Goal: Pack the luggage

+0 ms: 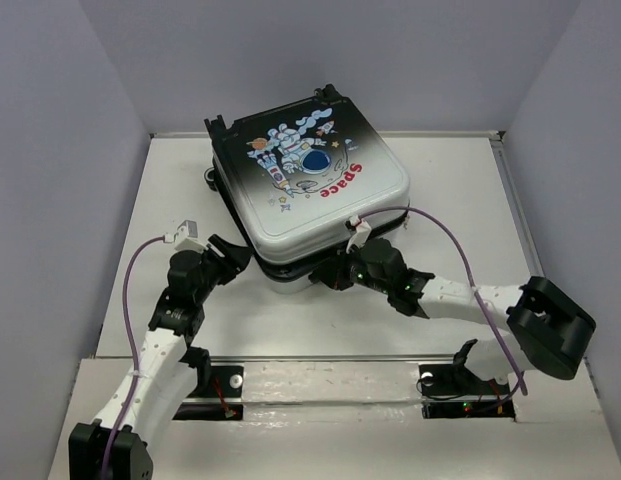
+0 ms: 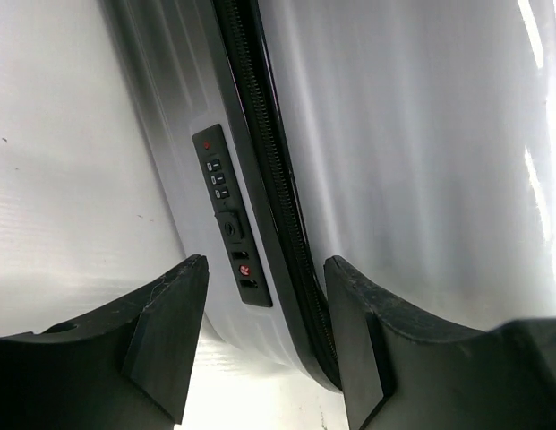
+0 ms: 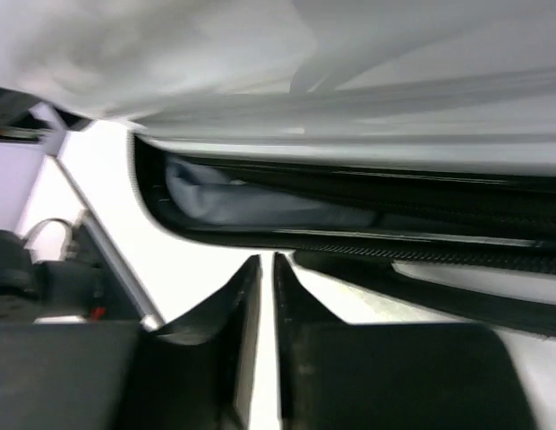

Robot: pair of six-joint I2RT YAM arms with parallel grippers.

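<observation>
The white tabletop carries the luggage, which lies flat just ahead of both hands with its astronaut print facing up and its wheels on the side farthest from them. Its lid is down, yet at the edge nearest the right hand the two shells stand slightly apart, leaving a dark gap in which something pale shows, too blurred to name. The left hand sits at the case's near left corner, its fingers well apart and holding nothing; in its wrist view the shell wall fills the space ahead of the fingers. The right hand, just below that gap in its own view, has its fingers almost together, with only a thin slit between them and nothing in it. Straight ahead between the left fingers runs the black zipper, and just beside it sits a small combination lock.
</observation>
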